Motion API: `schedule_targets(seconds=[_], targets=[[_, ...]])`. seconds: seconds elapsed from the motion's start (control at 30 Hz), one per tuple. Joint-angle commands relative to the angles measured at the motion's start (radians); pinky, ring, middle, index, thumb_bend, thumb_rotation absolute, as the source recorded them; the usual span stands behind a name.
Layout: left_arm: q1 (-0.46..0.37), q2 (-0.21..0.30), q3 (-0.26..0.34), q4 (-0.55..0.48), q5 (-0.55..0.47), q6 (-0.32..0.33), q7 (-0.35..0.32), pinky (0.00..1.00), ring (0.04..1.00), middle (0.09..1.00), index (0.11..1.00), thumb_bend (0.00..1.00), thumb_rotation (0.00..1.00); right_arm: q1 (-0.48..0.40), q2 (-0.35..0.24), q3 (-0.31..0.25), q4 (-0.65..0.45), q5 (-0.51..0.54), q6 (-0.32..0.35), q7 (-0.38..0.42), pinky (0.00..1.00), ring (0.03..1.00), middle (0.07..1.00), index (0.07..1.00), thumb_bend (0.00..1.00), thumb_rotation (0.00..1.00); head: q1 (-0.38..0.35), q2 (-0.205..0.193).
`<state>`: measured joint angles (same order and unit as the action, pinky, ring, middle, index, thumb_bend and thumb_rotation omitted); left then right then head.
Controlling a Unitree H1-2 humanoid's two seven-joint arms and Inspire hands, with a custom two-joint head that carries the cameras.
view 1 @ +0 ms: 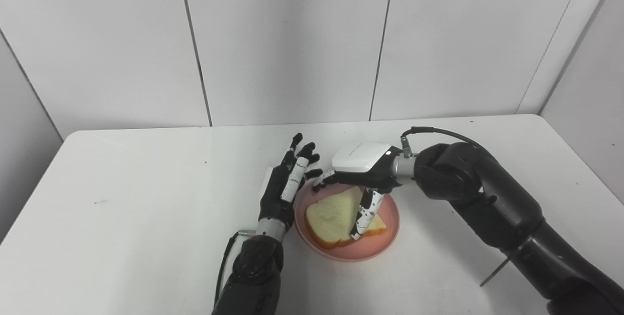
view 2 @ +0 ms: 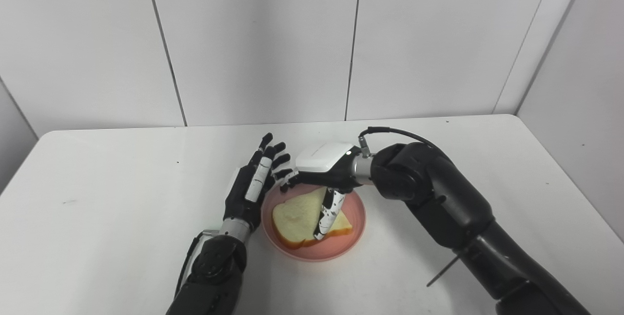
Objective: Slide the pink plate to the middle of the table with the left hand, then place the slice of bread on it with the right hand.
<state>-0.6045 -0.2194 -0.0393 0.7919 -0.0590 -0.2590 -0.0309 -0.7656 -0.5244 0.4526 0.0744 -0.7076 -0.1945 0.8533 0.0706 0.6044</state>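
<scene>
Both arms entered from below onto the white table (view 1: 122, 207). One pink plate (view 1: 385, 244) sat mid-table, holding one bread slice (view 1: 331, 217), its long axis left-right. Right hand (view 1: 363, 173) hovered open over the slice; left hand (view 1: 285, 183), fingers spread, stood beside the plate's rim.

slice of bread (view 1: 329, 217): far corner hidden under right hand (view 1: 363, 166)
pink plate (view 1: 380, 246): far rim covered by right hand
arms: cut off at bottom edge
bench (view 1: 122, 217): near edge out of frame
</scene>
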Motion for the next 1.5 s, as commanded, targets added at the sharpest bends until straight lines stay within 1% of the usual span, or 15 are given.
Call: schedule_targets(seconds=[0.0,0.3,0.47,0.63,0.73,0.83,0.87,0.93,0.97,1.03,1.07,1.13,1.27,1.33,1.47], targets=[[0.039,0.015,0.001,0.026,0.005,0.068,0.0,0.76,0.855,0.9,0.95,0.93,0.79,-0.057,-0.017,-0.026,-0.038,0.023,0.033,0.01,0.89,0.833,0.848,0.858,1.0,0.48,0.0,-0.001],[0.042,0.017,0.003,0.016,0.001,0.074,-0.011,0.75,0.851,0.904,0.959,0.9,0.79,-0.065,-0.028,-0.028,-0.054,0.037,0.051,0.043,0.98,0.91,0.89,0.902,1.0,0.54,-0.003,-0.001],[0.043,0.019,-0.002,0.015,0.015,0.075,0.001,0.74,0.839,0.893,0.952,0.92,0.8,-0.064,-0.034,-0.025,-0.068,0.018,0.056,0.044,1.0,0.948,0.9,0.915,1.0,0.57,-0.002,0.001],[0.042,0.018,0.003,0.02,0.019,0.068,0.002,0.73,0.861,0.9,0.953,0.93,0.81,-0.037,-0.039,-0.066,-0.075,0.041,0.079,0.011,1.0,0.937,0.895,0.911,1.0,0.54,-0.001,-0.001],[0.043,0.017,0.008,0.023,0.017,0.068,0.004,0.72,0.853,0.897,0.95,0.91,0.81,0.018,-0.033,-0.147,-0.063,0.104,0.068,-0.073,1.0,0.922,0.891,0.919,1.0,0.55,-0.004,-0.004],[0.043,0.02,0.014,0.023,0.009,0.072,-0.003,0.72,0.853,0.897,0.955,0.93,0.8,0.12,0.004,-0.266,-0.042,0.16,0.037,-0.256,0.95,0.894,0.884,0.92,1.0,0.78,-0.014,-0.005],[0.043,0.021,0.015,0.023,0.008,0.072,-0.004,0.72,0.854,0.899,0.957,0.93,0.8,0.138,0.013,-0.285,-0.038,0.163,0.031,-0.293,0.97,0.908,0.897,0.929,1.0,0.85,-0.015,-0.005],[0.043,0.024,0.02,0.02,0.009,0.073,0.001,0.71,0.849,0.898,0.956,0.93,0.79,0.201,0.051,-0.346,-0.028,0.181,0.043,-0.4,0.99,0.953,0.934,0.952,0.97,0.94,-0.025,-0.007],[0.041,0.026,0.022,0.019,0.01,0.072,0.003,0.7,0.847,0.899,0.956,0.93,0.79,0.235,0.079,-0.385,-0.017,0.213,0.054,-0.453,0.96,0.971,0.953,0.964,0.95,0.97,-0.031,-0.01],[0.038,0.028,0.024,0.017,0.013,0.073,0.005,0.7,0.846,0.9,0.957,0.93,0.79,0.278,0.119,-0.436,-0.001,0.256,0.068,-0.522,0.93,0.979,0.965,0.971,0.92,0.99,-0.032,-0.011],[0.037,0.029,0.024,0.016,0.016,0.072,0.01,0.71,0.852,0.903,0.961,0.92,0.8,0.301,0.144,-0.464,0.005,0.285,0.074,-0.557,0.88,0.969,0.985,0.989,0.88,1.0,-0.032,-0.011],[0.035,0.03,0.023,0.016,0.021,0.069,0.016,0.71,0.849,0.898,0.958,0.92,0.81,0.343,0.199,-0.517,0.007,0.35,0.093,-0.615,0.84,0.933,0.96,0.97,0.89,1.0,-0.031,-0.011],[0.039,0.032,0.024,0.021,0.016,0.06,0.007,0.71,0.845,0.897,0.957,0.92,0.8,0.4,0.308,-0.607,0.027,0.513,0.094,-0.706,0.85,0.923,0.924,0.947,0.86,1.0,-0.045,-0.016],[0.045,0.036,0.026,0.02,0.012,0.063,0.001,0.72,0.86,0.894,0.957,0.92,0.8,0.421,0.362,-0.646,0.03,0.611,0.128,-0.726,0.91,0.946,0.934,0.956,0.85,1.0,-0.055,-0.024],[0.06,0.047,0.026,0.016,0.01,0.062,-0.008,0.74,0.871,0.899,0.96,0.89,0.8,0.454,0.445,-0.675,0.037,0.703,0.15,-0.788,0.94,0.962,0.954,0.977,0.87,0.99,-0.08,-0.035]])
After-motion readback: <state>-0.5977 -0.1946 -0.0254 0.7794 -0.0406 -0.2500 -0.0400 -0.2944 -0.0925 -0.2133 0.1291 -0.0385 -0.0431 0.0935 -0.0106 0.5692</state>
